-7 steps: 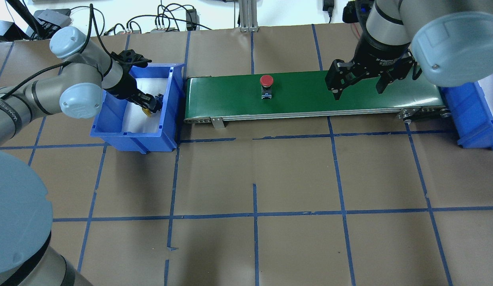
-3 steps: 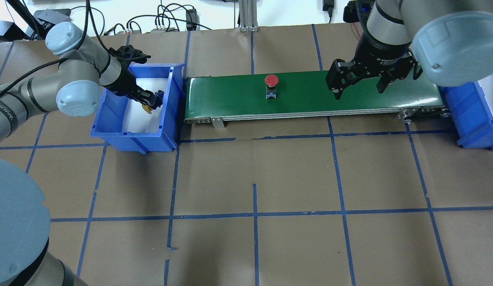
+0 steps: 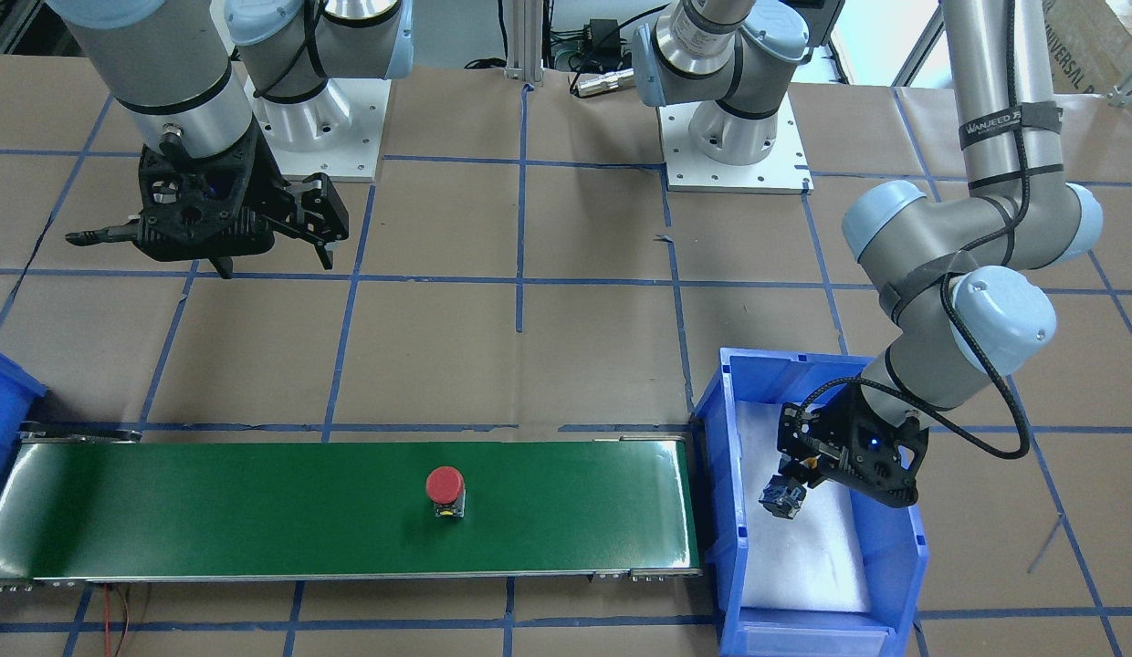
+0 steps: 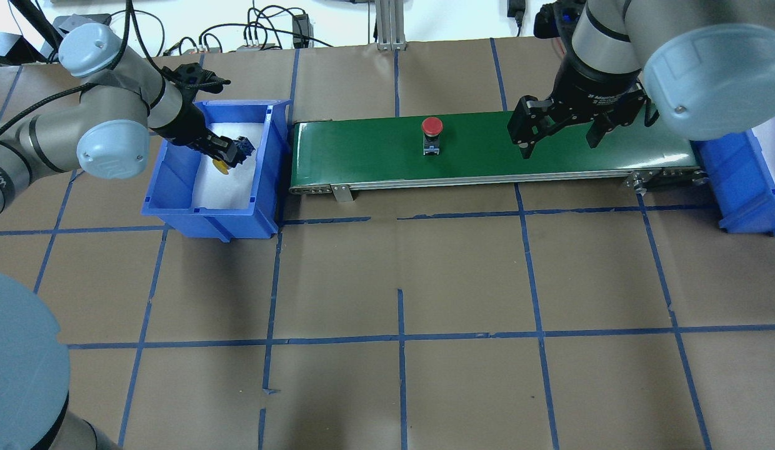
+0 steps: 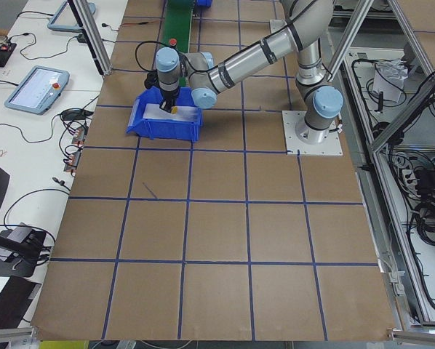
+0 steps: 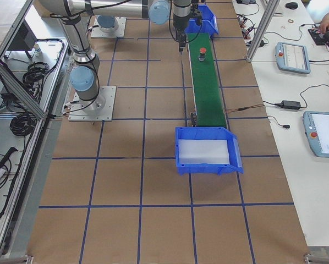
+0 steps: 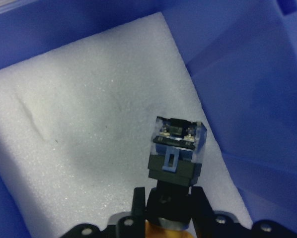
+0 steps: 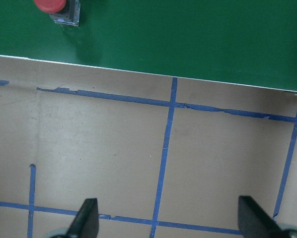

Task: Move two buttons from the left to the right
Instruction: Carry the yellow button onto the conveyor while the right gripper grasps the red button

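The red button (image 4: 432,128) stands upright on the green conveyor belt (image 4: 487,150), near its middle; it also shows in the front view (image 3: 445,486) and the right wrist view (image 8: 51,5). My left gripper (image 4: 228,153) is shut on the yellow button (image 4: 221,165) and holds it tilted above the white foam inside the left blue bin (image 4: 175,187). In the left wrist view its black-grey body (image 7: 176,151) sticks out past the gripper (image 7: 168,198). My right gripper (image 4: 559,140) is open and empty over the table in front of the belt's right part, right of the red button.
A second blue bin (image 4: 737,181) stands at the belt's right end. Brown paper with blue tape lines covers the table (image 4: 400,281). Cables lie along the far edge (image 4: 262,31).
The red button has travelled right along the belt. My left gripper has risen a little with the yellow button in it. The right gripper has barely moved.
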You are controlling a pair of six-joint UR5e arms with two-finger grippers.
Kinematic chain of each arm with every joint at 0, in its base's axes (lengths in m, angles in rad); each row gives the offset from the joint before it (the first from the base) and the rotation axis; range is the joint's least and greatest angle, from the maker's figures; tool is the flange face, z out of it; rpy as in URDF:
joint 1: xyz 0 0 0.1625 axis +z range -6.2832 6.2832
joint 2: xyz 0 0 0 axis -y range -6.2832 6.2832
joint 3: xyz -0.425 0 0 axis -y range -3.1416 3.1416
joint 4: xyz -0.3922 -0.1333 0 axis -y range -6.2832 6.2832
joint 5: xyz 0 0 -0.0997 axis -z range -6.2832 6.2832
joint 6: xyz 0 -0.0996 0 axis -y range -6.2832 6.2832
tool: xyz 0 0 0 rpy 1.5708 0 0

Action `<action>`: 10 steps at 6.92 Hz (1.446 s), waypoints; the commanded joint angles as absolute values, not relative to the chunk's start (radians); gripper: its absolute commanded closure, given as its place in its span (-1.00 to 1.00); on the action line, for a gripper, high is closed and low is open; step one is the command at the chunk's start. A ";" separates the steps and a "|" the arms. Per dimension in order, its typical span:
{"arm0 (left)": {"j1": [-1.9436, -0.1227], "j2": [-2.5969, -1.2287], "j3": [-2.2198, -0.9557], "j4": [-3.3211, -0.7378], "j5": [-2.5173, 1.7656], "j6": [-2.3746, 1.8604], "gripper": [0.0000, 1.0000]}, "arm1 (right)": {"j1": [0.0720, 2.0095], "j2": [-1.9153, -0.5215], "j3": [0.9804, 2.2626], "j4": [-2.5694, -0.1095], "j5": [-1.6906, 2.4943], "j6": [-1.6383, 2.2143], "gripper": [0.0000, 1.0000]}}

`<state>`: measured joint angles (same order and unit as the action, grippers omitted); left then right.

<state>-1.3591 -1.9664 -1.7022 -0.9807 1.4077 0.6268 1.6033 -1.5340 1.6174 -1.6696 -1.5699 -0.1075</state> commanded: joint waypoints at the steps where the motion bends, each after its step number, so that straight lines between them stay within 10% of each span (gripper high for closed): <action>1: -1.359 -1.916 -1.701 -1.026 1.483 0.560 0.28 | 1.598 -1.537 1.620 -1.667 -1.563 -0.123 -1.00; 10: -1.591 -1.791 -1.572 -1.339 1.501 -0.034 0.29 | 1.678 -1.189 1.408 -1.793 -1.479 -0.089 -1.00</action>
<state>-1.5735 -1.7688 -1.5718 -1.3567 1.5425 -0.0004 1.6644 -1.2420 1.4099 -1.7414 -1.5108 -0.0955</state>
